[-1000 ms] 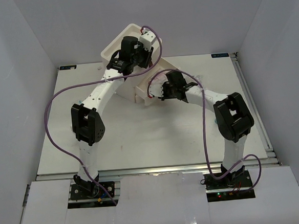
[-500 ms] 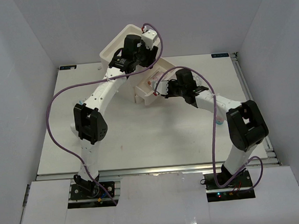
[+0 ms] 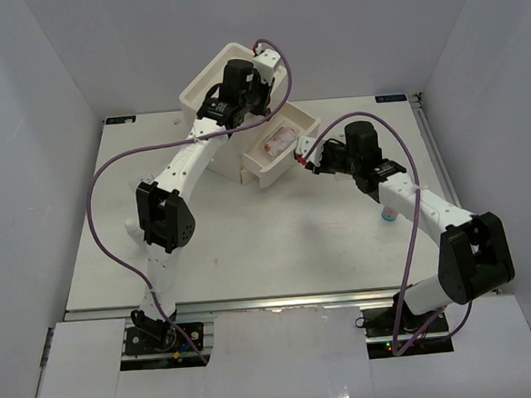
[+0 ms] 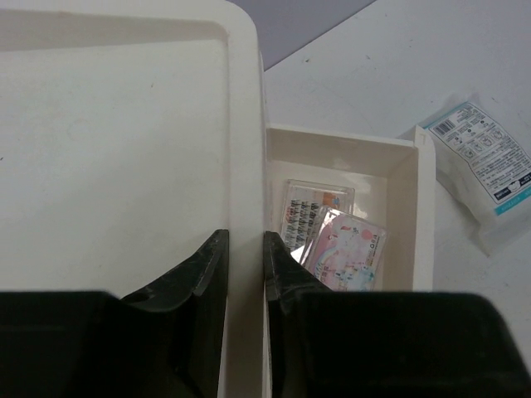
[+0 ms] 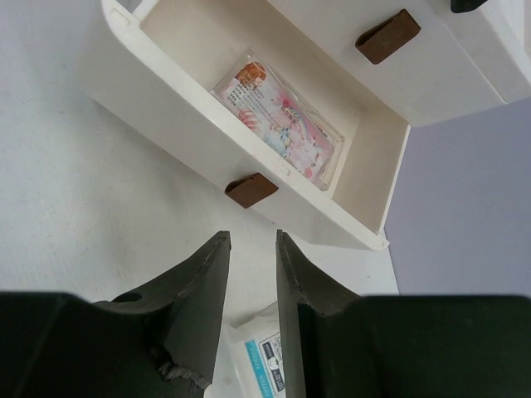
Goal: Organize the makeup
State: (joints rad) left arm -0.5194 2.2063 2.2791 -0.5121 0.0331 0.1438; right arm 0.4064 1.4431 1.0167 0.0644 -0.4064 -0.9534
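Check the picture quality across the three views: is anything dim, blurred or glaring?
Top external view: even, soft light, faint shadows, no glare, all sharp. Left wrist view: dimmer, the cream box greyish, the left pincer a soft dark shape astride its wall. Right wrist view: bright; the clear case reads sharply, the right pincer dark and slightly blurred.

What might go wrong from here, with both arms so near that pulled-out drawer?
The right gripper hovers close to the front wall of the open drawer; a skewed approach might bump it and jolt the pink case inside.
The packet lies flat on the table beside the drawer; being thin, it may slide away when pinched.
The left gripper clamps the rim of the drawer box; any tug might shift it.
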